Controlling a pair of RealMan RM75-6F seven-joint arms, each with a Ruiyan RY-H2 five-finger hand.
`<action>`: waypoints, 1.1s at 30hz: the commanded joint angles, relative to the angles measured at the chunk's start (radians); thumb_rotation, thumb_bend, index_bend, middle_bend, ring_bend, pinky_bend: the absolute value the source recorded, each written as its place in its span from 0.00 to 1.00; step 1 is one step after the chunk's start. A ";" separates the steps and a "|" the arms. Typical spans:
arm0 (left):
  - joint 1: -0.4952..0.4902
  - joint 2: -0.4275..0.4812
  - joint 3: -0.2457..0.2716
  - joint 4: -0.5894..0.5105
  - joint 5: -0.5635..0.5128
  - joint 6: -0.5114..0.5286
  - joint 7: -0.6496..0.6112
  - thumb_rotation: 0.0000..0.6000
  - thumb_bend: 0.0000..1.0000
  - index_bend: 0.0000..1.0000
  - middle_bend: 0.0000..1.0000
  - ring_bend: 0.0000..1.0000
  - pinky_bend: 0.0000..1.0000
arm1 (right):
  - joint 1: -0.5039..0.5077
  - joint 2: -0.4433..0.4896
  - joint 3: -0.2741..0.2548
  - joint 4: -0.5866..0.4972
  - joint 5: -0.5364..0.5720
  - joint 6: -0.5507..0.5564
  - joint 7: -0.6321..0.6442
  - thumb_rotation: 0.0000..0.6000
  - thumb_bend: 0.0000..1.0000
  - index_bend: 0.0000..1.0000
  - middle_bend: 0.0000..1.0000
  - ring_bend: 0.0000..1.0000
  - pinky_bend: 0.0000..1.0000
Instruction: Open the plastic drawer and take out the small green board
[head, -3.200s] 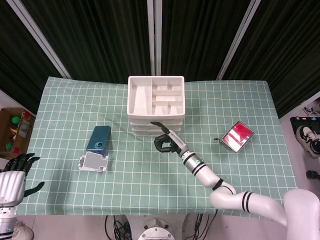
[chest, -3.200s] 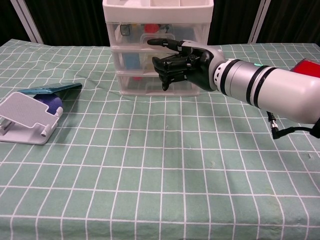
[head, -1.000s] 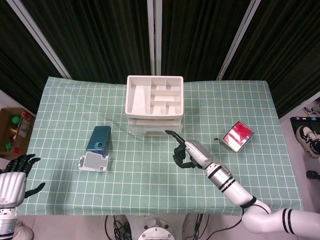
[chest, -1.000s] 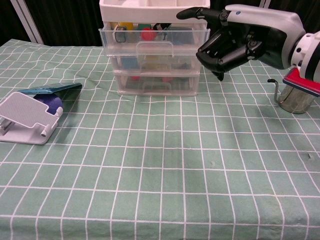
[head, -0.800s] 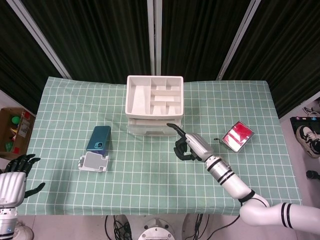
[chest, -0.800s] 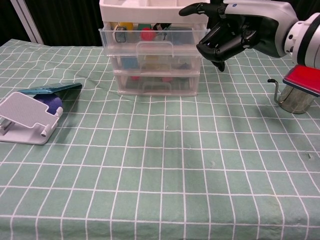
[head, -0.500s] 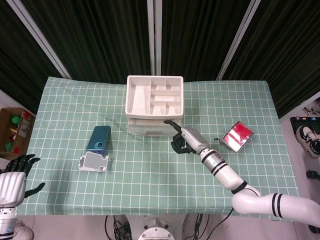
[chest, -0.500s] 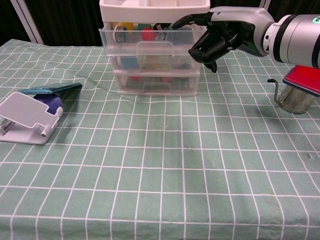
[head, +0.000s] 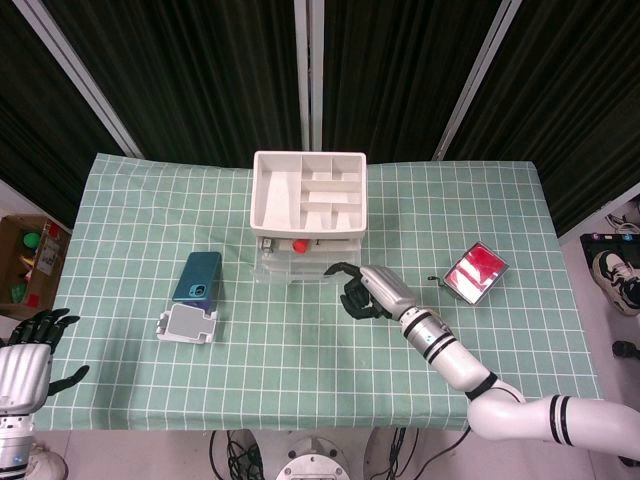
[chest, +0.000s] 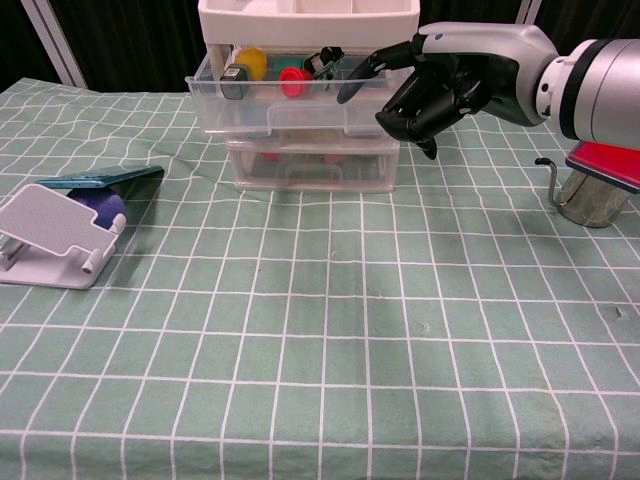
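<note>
The white plastic drawer unit (head: 308, 190) (chest: 310, 15) stands at the middle back of the table. Its clear top drawer (chest: 300, 108) (head: 292, 264) is pulled out towards me. Inside it lie a yellow piece (chest: 250, 62), a red piece (chest: 291, 78) and a black part (chest: 326, 58); I can pick out the green board among them. My right hand (head: 366, 292) (chest: 440, 90) is at the drawer's right front corner, fingers curled, one finger (chest: 360, 75) reaching over the rim into the drawer. My left hand (head: 35, 340) hangs off the table's left front, fingers spread, holding nothing.
A teal phone (head: 197, 277) (chest: 100, 180) and a white phone stand (head: 187, 325) (chest: 55, 235) lie left of the unit. A metal cup with a red lid (head: 474, 272) (chest: 600, 165) stands to the right. Green checked cloth covers the table.
The top drawer has slid out towards me, baring its contents. My right hand came back to the drawer's right corner and its finger now reaches inside. The left hand stayed still.
</note>
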 joint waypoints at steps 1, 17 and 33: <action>0.000 -0.001 0.001 0.000 0.001 0.000 0.001 1.00 0.00 0.25 0.19 0.14 0.21 | -0.017 0.019 -0.017 -0.029 -0.032 0.005 0.009 1.00 0.48 0.31 0.76 0.67 0.65; 0.000 -0.006 0.001 0.003 0.001 0.000 0.000 1.00 0.00 0.25 0.19 0.14 0.21 | -0.054 0.067 -0.067 -0.090 -0.116 0.004 0.020 1.00 0.48 0.17 0.76 0.67 0.65; 0.020 0.008 0.003 -0.016 0.021 0.047 0.008 1.00 0.00 0.25 0.19 0.14 0.21 | 0.020 0.310 -0.008 -0.247 -0.266 0.104 -0.505 1.00 0.30 0.16 0.85 0.80 0.80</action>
